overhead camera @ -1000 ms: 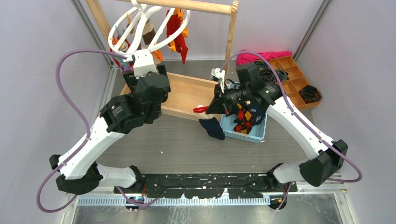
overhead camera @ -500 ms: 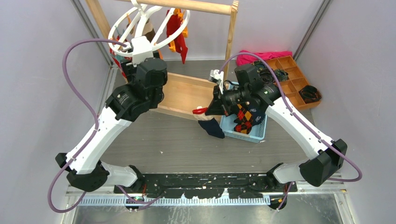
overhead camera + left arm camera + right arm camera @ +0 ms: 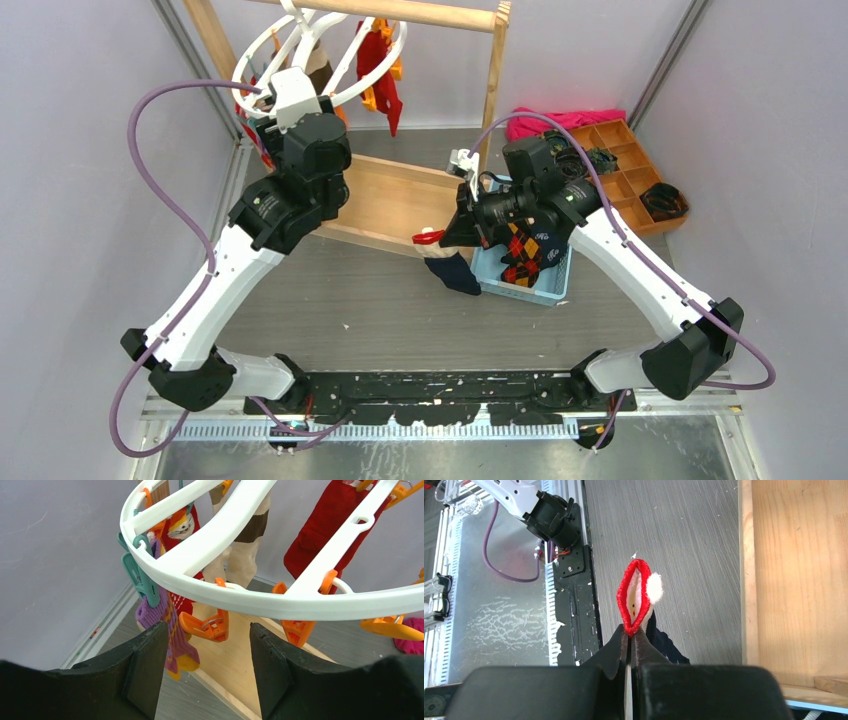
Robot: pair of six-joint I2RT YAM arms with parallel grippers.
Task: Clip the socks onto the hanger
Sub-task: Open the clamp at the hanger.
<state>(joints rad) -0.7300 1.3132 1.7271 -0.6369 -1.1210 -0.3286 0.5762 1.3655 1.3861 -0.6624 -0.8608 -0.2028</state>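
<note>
1. Now the left end effector [image 3: 206, 630] sits higher and further back than a second ago, up under the round white plastic clip hanger [image 3: 225, 587]. Over the same second its arm has stretched out along the left side of the tabletop [image 3: 330, 300].
2. Its jaws stand wide apart and hold nothing. An orange plastic clothes peg [image 3: 207, 625] on the hanger's rim hangs in the gap as the wrist camera sees it, though whether the fingers have reached it cannot be told.
3. By contrast, the right end effector [image 3: 630, 632] has hardly shifted. It stays pinched tight on the red cuff of the navy sock with a white pom-pom [image 3: 635, 595].
4. That sock dangles above the tabletop between the wooden base of the rack [image 3: 400, 205] and the light blue plastic basket [image 3: 515, 292], well apart from the hanger.
5. For the task, I judge this as preparation: the left arm looks lined up to steady the hanger or squeeze the peg open. The sock must then travel across to it, and nothing new is clipped yet.
</note>
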